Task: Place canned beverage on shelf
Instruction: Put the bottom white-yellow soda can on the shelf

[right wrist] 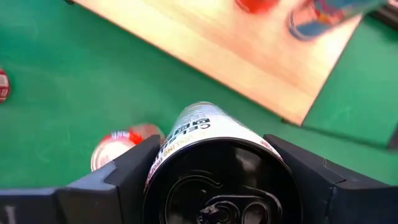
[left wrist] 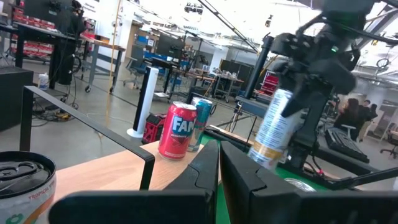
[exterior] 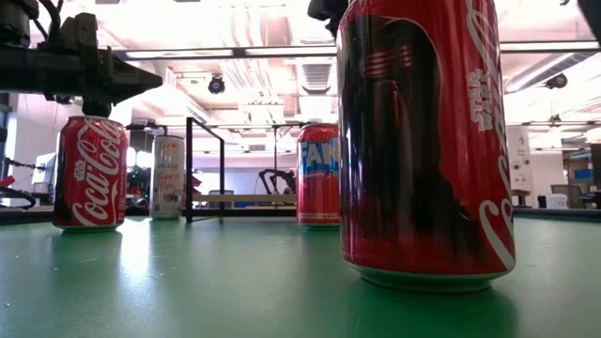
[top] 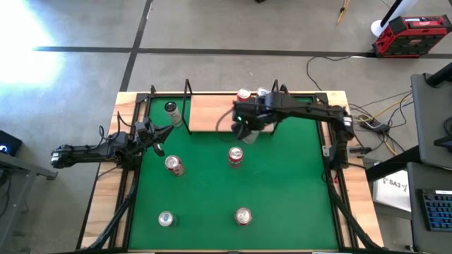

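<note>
Mid-carry right now: right gripper (right wrist: 211,168) clamped around a tall white can (right wrist: 214,134), held in the air over the green mat (top: 282,183), just off the front edge of the shelf (top: 212,113). Already two cans (top: 251,93) standing at the shelf's back right corner. Next up, probably: carrying it forward over the bare wood, lowering it upright clear of those two, then letting go. Left gripper (top: 157,137) shut on nothing, parked at the mat's left edge. Can't tell how high the can hangs; its label is only partly readable, and the low view is mostly blocked by a red can (exterior: 423,141).
</note>
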### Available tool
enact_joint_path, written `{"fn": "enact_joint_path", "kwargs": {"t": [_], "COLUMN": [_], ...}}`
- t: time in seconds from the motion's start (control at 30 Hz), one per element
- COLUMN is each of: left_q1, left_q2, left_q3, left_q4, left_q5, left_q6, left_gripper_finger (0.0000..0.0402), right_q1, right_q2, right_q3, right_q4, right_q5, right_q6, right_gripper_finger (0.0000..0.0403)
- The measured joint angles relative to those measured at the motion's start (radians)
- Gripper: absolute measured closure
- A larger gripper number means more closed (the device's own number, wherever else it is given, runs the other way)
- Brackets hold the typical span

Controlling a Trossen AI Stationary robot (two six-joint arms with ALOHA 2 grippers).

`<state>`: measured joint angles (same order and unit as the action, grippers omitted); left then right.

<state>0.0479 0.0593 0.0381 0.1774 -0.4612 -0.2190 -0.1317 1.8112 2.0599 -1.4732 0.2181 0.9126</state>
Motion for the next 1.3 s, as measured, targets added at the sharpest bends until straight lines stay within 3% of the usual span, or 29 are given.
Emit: {"fn": "enact_joint_path", "kwargs": {"t": [0.4,0.53,1.07,1.3], "left_q1": [0.0,0.0,0.0,0.0], "left_q2": [0.0,0.0,0.0,0.0], "left_q3": [0.0,0.0,0.0,0.0], "left_q4": [0.0,0.0,-0.001,-0.001], "left_q5": [0.0,0.0,0.0,0.0], "left_q6": [0.0,0.0,0.0,0.0], "left_gripper_finger": [0.0402,0.0402,0.0402,0.0402], "right_q1": [-0.13,-0.161,-0.214,-0.213], "right_q2": [0.27,0.288,0.284,0.284], "right_q3": [0.299,0.281,0.296,0.296], "right_q4": [0.004,0.081,0.121,0.116], "right_q5": [-0.061,-0.077,-0.149,-0.148], "right_q6": [-0.225,-0.316,-0.663,-0.697], "right_gripper_finger": [0.0143,0.0143,0.0143,0.0143]}}
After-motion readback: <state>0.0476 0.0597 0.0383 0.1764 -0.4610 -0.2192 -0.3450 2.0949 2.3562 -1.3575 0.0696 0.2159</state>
